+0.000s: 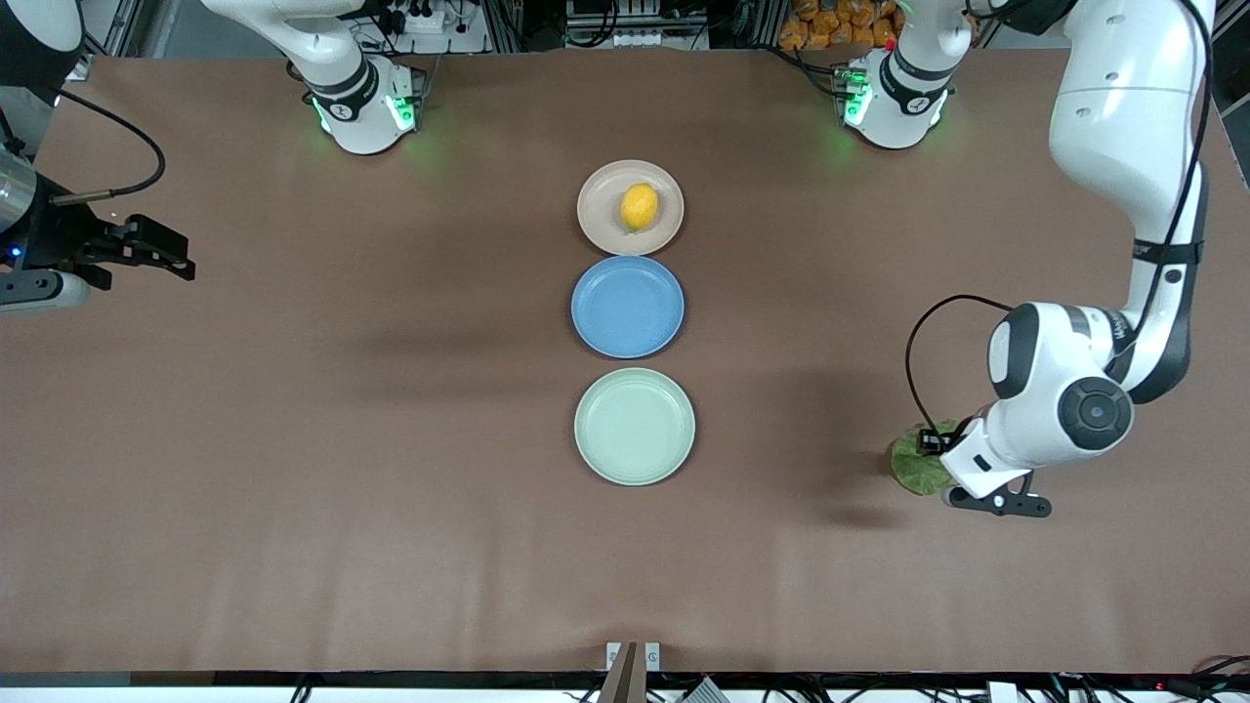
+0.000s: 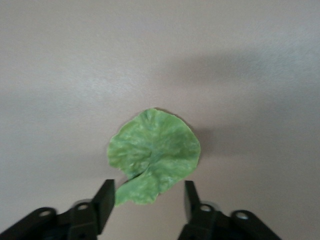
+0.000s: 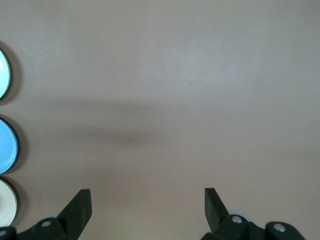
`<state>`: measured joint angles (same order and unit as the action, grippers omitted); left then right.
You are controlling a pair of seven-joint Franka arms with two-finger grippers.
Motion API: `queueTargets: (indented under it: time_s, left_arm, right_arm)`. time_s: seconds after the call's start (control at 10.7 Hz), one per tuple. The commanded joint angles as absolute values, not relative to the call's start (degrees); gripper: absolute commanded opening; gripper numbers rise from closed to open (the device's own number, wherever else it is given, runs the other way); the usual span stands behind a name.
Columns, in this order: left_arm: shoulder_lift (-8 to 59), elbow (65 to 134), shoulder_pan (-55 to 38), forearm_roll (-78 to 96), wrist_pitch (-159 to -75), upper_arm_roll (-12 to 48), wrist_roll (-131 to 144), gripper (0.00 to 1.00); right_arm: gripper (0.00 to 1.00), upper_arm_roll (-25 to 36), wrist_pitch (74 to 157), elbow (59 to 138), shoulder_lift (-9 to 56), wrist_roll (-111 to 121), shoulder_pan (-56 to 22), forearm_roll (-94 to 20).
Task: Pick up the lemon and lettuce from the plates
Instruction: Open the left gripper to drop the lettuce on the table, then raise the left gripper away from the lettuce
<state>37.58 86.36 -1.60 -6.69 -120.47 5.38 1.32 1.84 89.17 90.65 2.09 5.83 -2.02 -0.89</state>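
Note:
The lemon [image 1: 640, 207] lies on the beige plate [image 1: 598, 215], the plate closest to the robots' bases. The mint green plate [image 1: 635, 427] holds nothing. The lettuce [image 1: 915, 467] lies flat on the bare table toward the left arm's end, off both plates. My left gripper [image 1: 933, 447] hangs open just over it. In the left wrist view the lettuce [image 2: 155, 152] has its stem end between the open fingers of the left gripper [image 2: 148, 192]. My right gripper [image 1: 166, 256] is open and empty over bare table at the right arm's end, and also shows in its wrist view [image 3: 147, 195].
An empty blue plate [image 1: 628, 307] sits between the beige and mint plates; the three form a line across the table's middle. The rims of the mint [image 3: 3, 75], blue [image 3: 6, 145] and beige [image 3: 5, 202] plates show at the edge of the right wrist view.

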Motion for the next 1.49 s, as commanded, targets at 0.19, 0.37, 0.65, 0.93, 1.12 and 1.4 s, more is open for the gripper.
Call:
queueTargets:
  time_s: [0.19,0.37,0.65,0.93,1.12,1.4]
  left_arm:
    - [27.35,86.66,-1.23,-5.36,-111.82,5.71,1.32,1.00]
    - [23.14,86.57,-1.14,-5.27,-106.90,5.71,1.41,1.00]
    - [16.63,86.40,-1.14,-5.27,-102.05,5.54,1.58,1.00]
    - [12.76,86.04,-0.79,-2.12,-96.70,5.01,1.67,1.00]
    - [10.73,85.96,-0.35,-2.02,-94.41,5.10,4.82,1.00]
    - [9.93,84.03,-0.35,-1.93,-89.40,5.27,8.69,1.00]
  right_arm:
    - [1.00,1.85,89.12,90.88,1.76,5.19,-2.28,-0.62]
    - [1.00,1.85,89.12,90.88,1.76,5.19,-2.29,-0.62]
    - [1.00,1.85,89.12,90.88,1.76,5.19,-2.29,-0.62]
    - [1.00,1.85,89.03,90.88,1.76,5.19,-2.29,-0.62]
    - [1.00,1.85,89.12,90.88,1.76,5.19,-2.29,-0.62]
    - [1.00,1.85,89.12,90.88,1.76,5.19,-2.29,-0.62]
